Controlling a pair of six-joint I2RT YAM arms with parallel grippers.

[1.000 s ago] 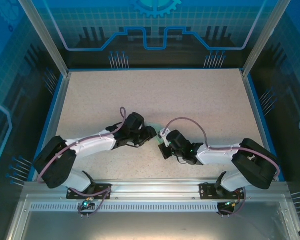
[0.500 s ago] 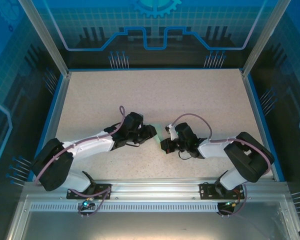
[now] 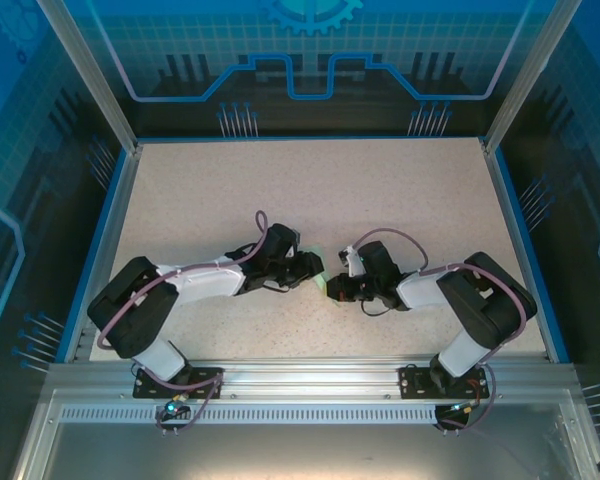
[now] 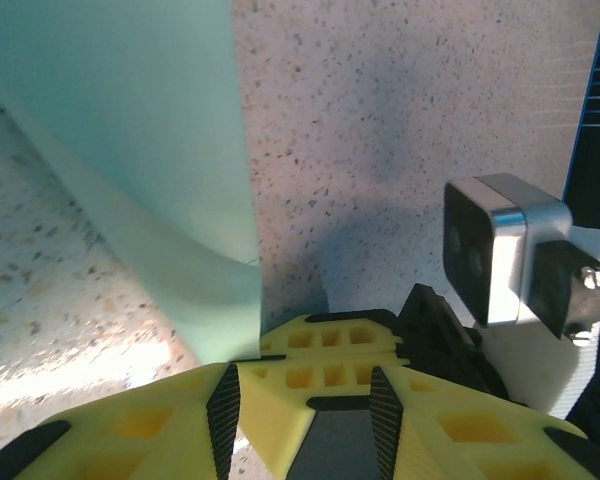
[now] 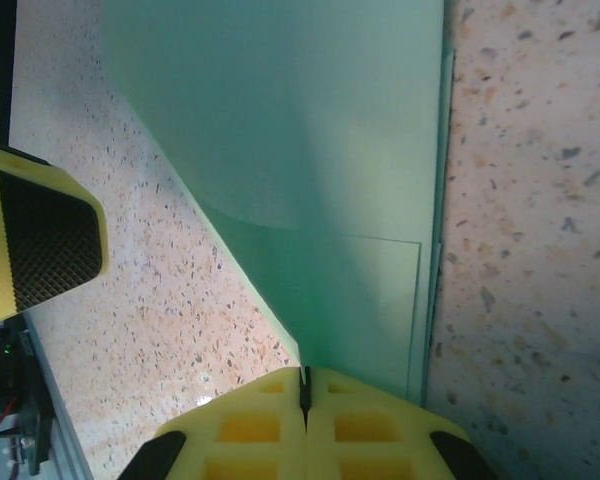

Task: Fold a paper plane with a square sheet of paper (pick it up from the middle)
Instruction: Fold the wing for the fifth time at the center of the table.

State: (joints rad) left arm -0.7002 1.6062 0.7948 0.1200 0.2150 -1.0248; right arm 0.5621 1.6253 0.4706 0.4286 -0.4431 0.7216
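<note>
Mint paper [image 5: 280,150] between left tool [image 3: 307,268] and right tool [image 5: 303,385] on table [image 3: 310,190]

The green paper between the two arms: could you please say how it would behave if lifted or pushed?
Probably floppy: the paper curves away from where the right gripper pinches it. Likely very light, as that one pinch seems to lift part of it off the table. A push would probably buckle it; folded layers already show.

Even overhead light; soft shadows, one warm glare patch, blurry near foregrounds.
</note>
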